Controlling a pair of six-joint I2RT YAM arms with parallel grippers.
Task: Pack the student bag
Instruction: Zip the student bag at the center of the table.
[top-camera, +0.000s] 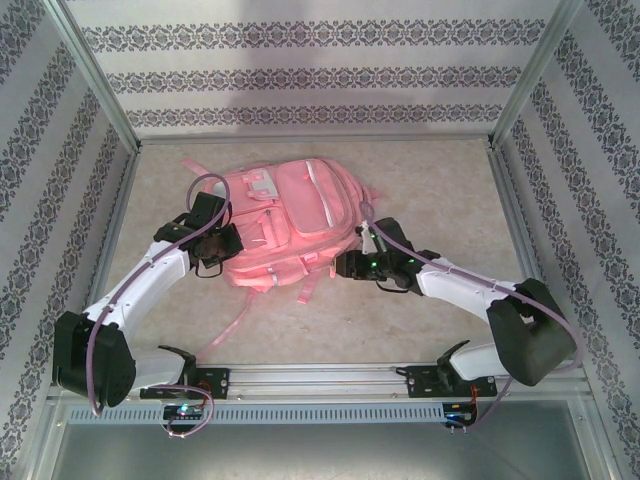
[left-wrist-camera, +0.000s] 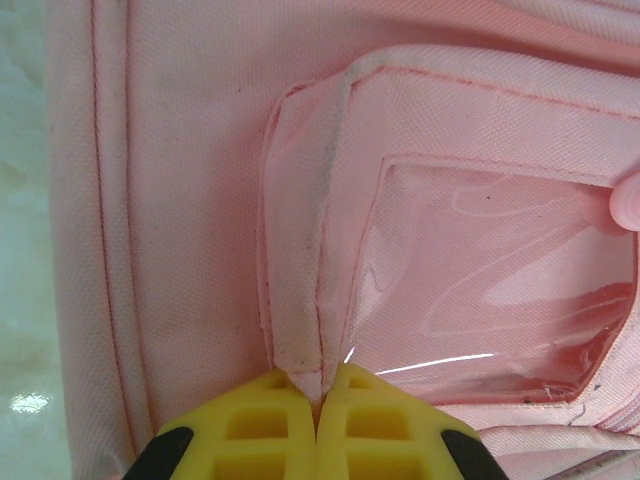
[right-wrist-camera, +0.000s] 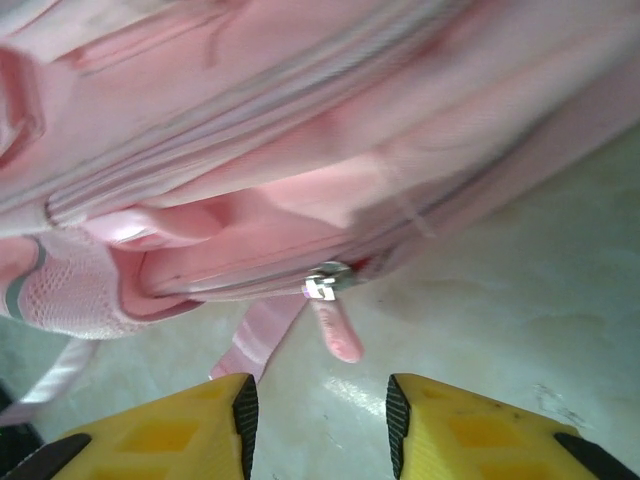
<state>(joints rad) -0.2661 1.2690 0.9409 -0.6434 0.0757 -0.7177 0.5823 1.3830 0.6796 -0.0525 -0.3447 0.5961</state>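
Student bag (top-camera: 290, 225), a large pink fabric backpack with pale trim strips, lies flat on the mottled beige tabletop (top-camera: 430, 330), a little toward 12 o'clock from the table's middle. Its front pockets face up and its thin pink straps (top-camera: 235, 320) trail toward 7 o'clock.

The left gripper (top-camera: 215, 245) sits against the student bag at its 9 o'clock side. In the left wrist view its yellow fingers (left-wrist-camera: 318, 385) are pressed together, with a raised corner of a pocket flap pinched between the tips. Just toward 2 o'clock from that pinch is a clear plastic window pocket (left-wrist-camera: 490, 300).

The right gripper (top-camera: 350, 265) is at the bag's 4 o'clock corner. In the right wrist view its fingers (right-wrist-camera: 318, 400) stand partly apart with nothing between them. A small metal zip slider (right-wrist-camera: 322, 285) with a pink pull tab (right-wrist-camera: 338, 335) hangs just toward 12 o'clock from the gap, apart from both fingers. A pink webbing strap (right-wrist-camera: 260, 335) drops beside the tab, and a pink mesh side pocket (right-wrist-camera: 70, 290) lies toward 10 o'clock.

Patterned grey-and-white walls (top-camera: 300, 75) enclose the table on three sides, and a slotted aluminium rail (top-camera: 330, 378) runs along the 6 o'clock edge.
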